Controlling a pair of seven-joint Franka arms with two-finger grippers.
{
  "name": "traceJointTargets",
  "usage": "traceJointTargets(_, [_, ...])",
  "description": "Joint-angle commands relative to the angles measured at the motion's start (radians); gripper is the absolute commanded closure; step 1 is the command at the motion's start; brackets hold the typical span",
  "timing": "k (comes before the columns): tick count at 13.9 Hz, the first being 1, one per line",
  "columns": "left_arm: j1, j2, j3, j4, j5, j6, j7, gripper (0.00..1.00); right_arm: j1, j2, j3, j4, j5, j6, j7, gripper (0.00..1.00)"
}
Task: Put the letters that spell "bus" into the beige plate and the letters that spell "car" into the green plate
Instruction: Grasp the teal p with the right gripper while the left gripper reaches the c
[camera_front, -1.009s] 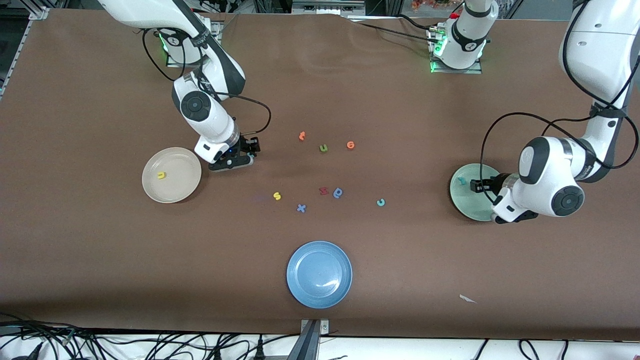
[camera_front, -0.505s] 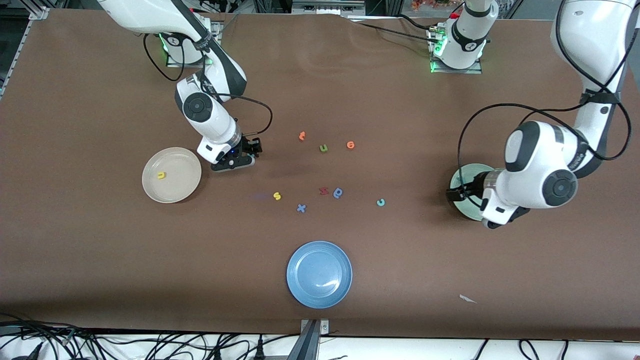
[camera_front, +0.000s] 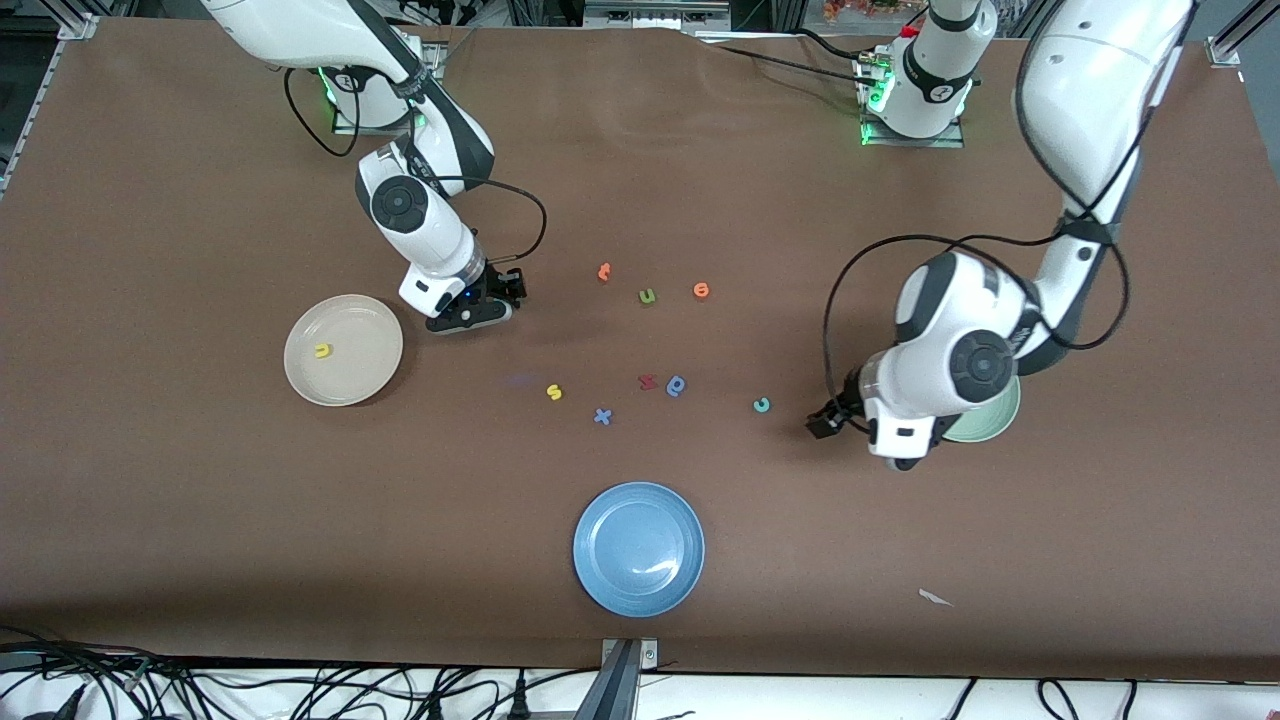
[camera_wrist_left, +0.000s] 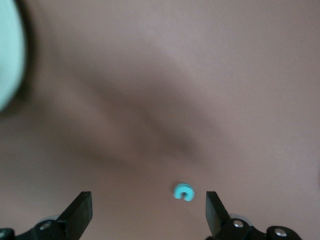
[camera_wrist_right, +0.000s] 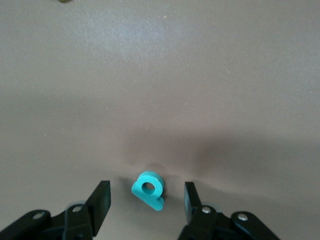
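In the right wrist view a teal "b" (camera_wrist_right: 148, 189) lies on the table between the fingers of my right gripper (camera_wrist_right: 146, 201), which is open and clear of it on both sides. That gripper (camera_front: 468, 318) is low beside the beige plate (camera_front: 370, 375), which holds a yellow "u" (camera_front: 322, 350). My left gripper (camera_front: 822, 425) is open over the table next to the teal "c" (camera_front: 762, 404). The "c" (camera_wrist_left: 183, 191) also shows just ahead of the open left gripper (camera_wrist_left: 147, 216). A yellow "s" (camera_front: 554, 392) lies mid-table. The left arm hides most of the green plate (camera_front: 1000, 420).
Loose mid-table are two orange letters (camera_front: 604, 271) (camera_front: 701, 290), a green "u" (camera_front: 647, 296), a red letter (camera_front: 648, 381), a darker blue letter (camera_front: 677, 385) and a blue "x" (camera_front: 602, 416). A blue plate (camera_front: 638, 548) is nearest the front camera. A white scrap (camera_front: 935, 597) lies toward the left arm's end.
My left arm has swung off the green plate toward the teal "c", and its gripper has opened wide. The right gripper shifted slightly beside the beige plate.
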Motion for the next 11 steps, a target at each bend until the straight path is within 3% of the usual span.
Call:
traceJointTargets(1, [-0.065, 0.069, 0.013, 0.064, -0.004, 0.039, -0.086, 0.00, 0.019, -0.011, -0.002, -0.027, -0.005, 0.029, 0.008, 0.33])
traceJointTargets(4, [-0.119, 0.103, 0.038, 0.064, -0.002, 0.111, -0.127, 0.00, 0.019, -0.009, -0.002, -0.036, -0.008, 0.046, 0.008, 0.35])
traceJointTargets(7, [-0.191, 0.120, 0.111, 0.064, -0.001, 0.152, -0.152, 0.01, 0.019, -0.003, -0.002, -0.039, -0.022, 0.055, 0.008, 0.36])
traceJointTargets(11, [-0.208, 0.131, 0.122, 0.064, 0.001, 0.151, -0.147, 0.19, 0.019, 0.000, -0.002, -0.039, -0.035, 0.063, 0.008, 0.42])
